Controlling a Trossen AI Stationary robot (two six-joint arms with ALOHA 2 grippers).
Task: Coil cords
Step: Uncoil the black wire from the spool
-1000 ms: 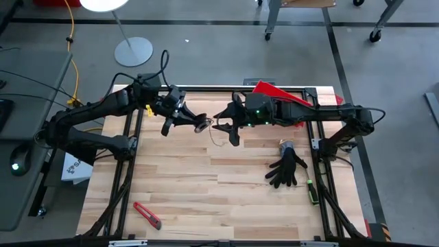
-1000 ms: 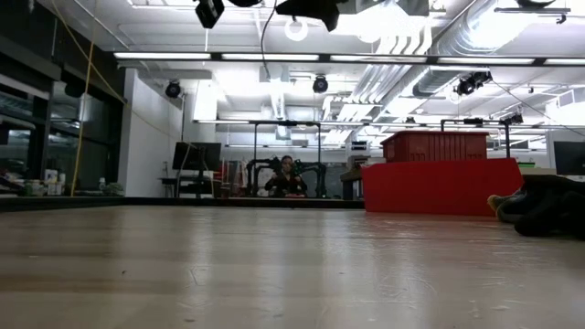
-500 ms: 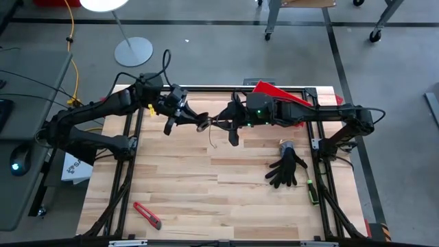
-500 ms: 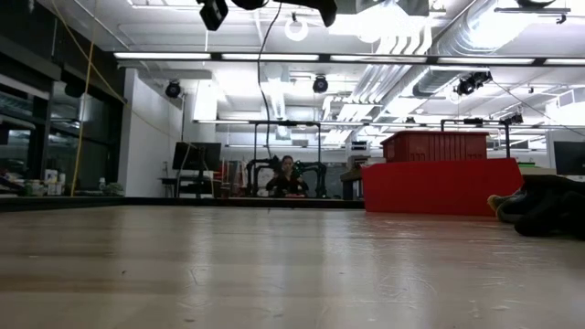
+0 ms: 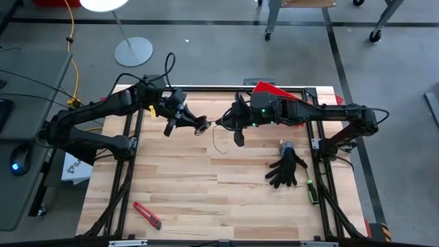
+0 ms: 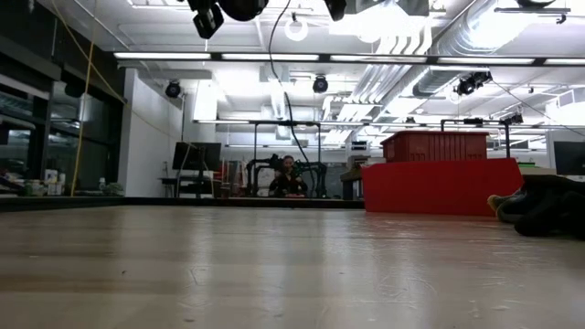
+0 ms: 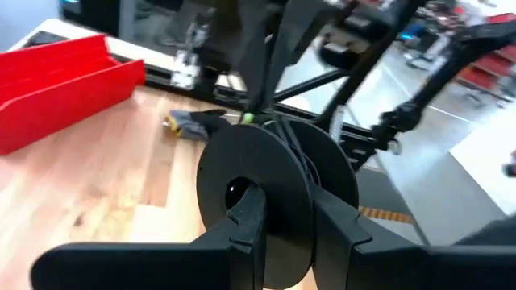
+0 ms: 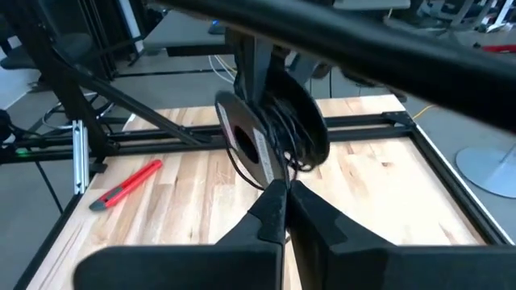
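Near the middle of the bench's (image 5: 226, 199) far edge, both arms hang in the air facing each other. The left end effector (image 5: 195, 125) clamps the spool (image 7: 266, 189) by its rim, holding it up, probably so the other arm can wind around it. The right end effector (image 8: 282, 189), fingers pinched fully together, grips the cord (image 5: 214, 139) just beside the spool, likely to keep it taut for the next turn. The cord is thin and dark; several turns sit bunched on the black round spool, and a slack loop dangles below.
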